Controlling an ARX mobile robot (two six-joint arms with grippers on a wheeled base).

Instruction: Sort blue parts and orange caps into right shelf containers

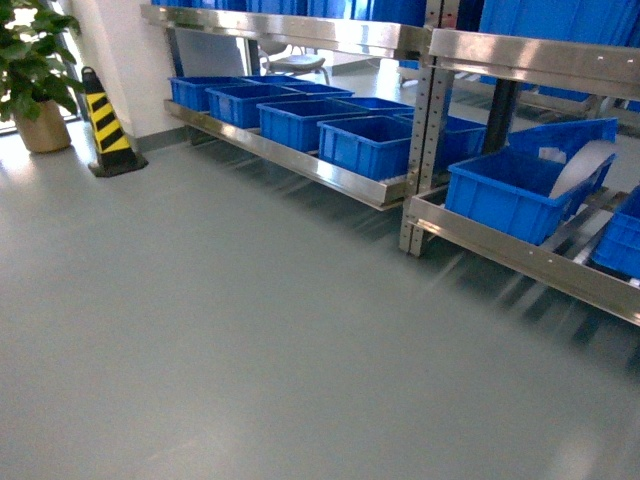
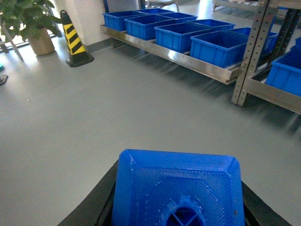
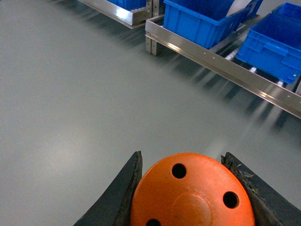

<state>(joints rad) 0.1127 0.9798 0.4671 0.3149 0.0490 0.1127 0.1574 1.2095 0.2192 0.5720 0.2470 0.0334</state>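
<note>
In the head view we see only the shiny stainless-steel shelf [image 1: 380, 185] holding bright-blue plastic crates [image 1: 515, 195], no arms. From the left wrist, our left pincer [image 2: 178, 197] is clamped on a bright-blue plastic block [image 2: 176, 186], crates far ahead. From the right wrist, our right pincer [image 3: 190, 188] grips an orange holed cap [image 3: 193, 195], crates ahead-right.

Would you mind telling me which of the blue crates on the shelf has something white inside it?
It is the crate just right of the perforated upright; a curved white sheet rises from it, while the row of crates further left shows none.
</note>
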